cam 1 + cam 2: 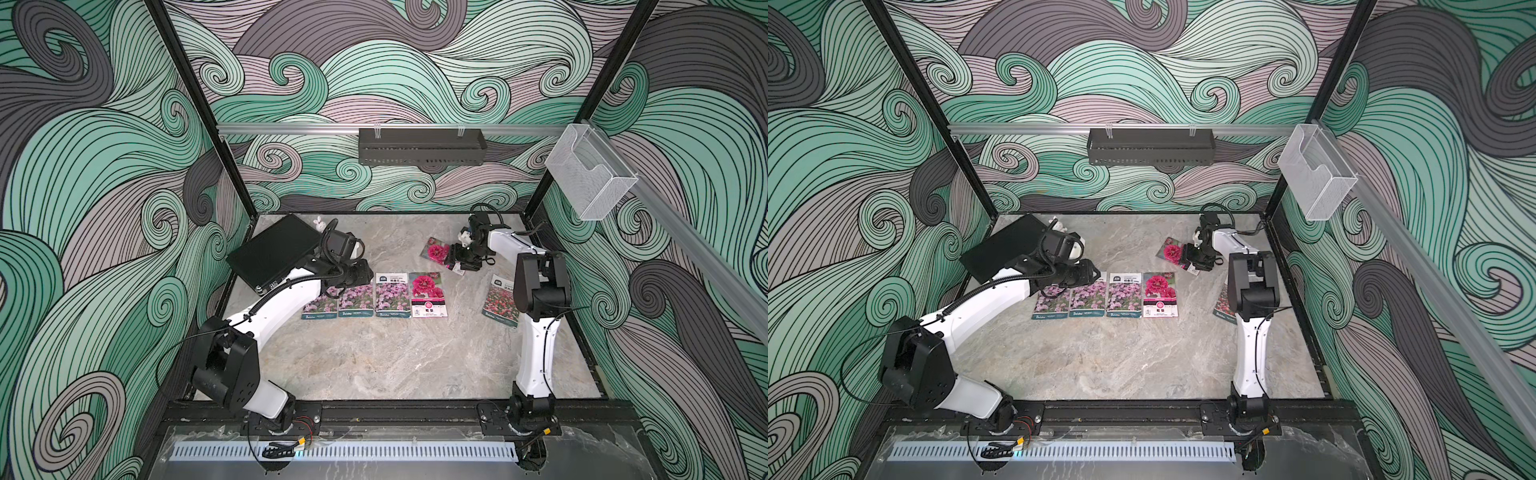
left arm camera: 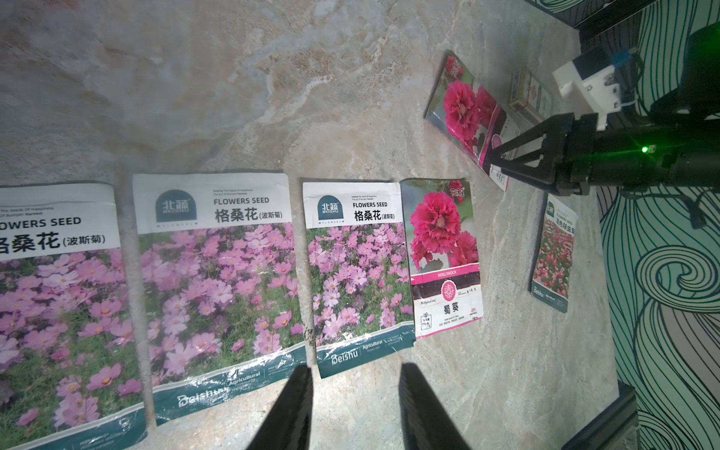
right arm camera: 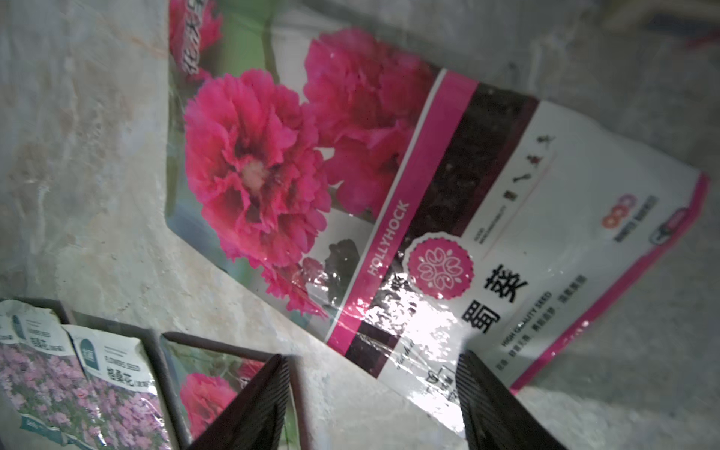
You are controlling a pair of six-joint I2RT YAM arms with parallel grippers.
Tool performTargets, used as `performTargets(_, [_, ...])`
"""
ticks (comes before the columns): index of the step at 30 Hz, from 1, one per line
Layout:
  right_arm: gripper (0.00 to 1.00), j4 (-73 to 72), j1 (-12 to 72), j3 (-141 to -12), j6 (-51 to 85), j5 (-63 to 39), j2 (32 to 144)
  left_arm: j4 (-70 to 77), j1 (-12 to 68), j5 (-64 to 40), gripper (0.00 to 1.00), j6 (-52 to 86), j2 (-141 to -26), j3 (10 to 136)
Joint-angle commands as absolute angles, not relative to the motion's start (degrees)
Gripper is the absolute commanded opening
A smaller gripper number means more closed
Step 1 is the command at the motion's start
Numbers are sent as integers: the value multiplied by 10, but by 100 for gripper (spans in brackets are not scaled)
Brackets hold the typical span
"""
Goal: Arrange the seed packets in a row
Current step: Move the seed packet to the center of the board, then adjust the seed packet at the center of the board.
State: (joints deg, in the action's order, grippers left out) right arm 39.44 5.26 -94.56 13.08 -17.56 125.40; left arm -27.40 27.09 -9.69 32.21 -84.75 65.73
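Observation:
Four seed packets lie side by side mid-table: three purple-pink field ones (image 1: pixel 319 306) (image 1: pixel 355 301) (image 1: pixel 392 296) and a magenta bloom one (image 1: pixel 427 296). A second magenta bloom packet (image 1: pixel 434 250) lies askew further back. A red-pink field packet (image 1: pixel 500 302) sits at the right, partly hidden by the right arm. My left gripper (image 2: pixel 356 370) hovers open over the row's left part with nothing between its fingers. My right gripper (image 3: pixel 372 356) is open low over the askew packet's (image 3: pixel 350 175) white end, one finger (image 3: pixel 491 401) above it and the other above bare table.
A large flat black case (image 1: pixel 270 249) leans at the back left, with a small white bunny figure (image 1: pixel 318 223) behind it. A small patterned card box (image 2: pixel 530 93) sits just behind the askew packet. A black basket (image 1: pixel 422 146) and a clear mesh holder (image 1: pixel 590 176) hang on the rails.

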Motion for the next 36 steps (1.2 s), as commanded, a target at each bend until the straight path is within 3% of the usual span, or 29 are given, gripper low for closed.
performTargets(1, [71, 396, 54, -893, 167, -155, 1225, -272, 274, -100, 38, 328, -828, 653])
performTargets(11, [73, 282, 51, -684, 318, -198, 1094, -265, 273, -103, 39, 330, -797, 635])
performTargets(16, [73, 281, 53, -655, 329, -223, 1029, -262, 273, -106, 38, 332, -795, 632])
performTargets(21, [74, 312, 36, -716, 314, -229, 1004, -260, 273, -107, 39, 334, -798, 633])
performTargets(31, [71, 395, 15, -892, 169, -128, 1132, -263, 273, -101, 39, 331, -805, 634])
performTargets(36, [68, 399, -7, -935, 133, -141, 1174, -257, 275, -107, 38, 334, -811, 632])
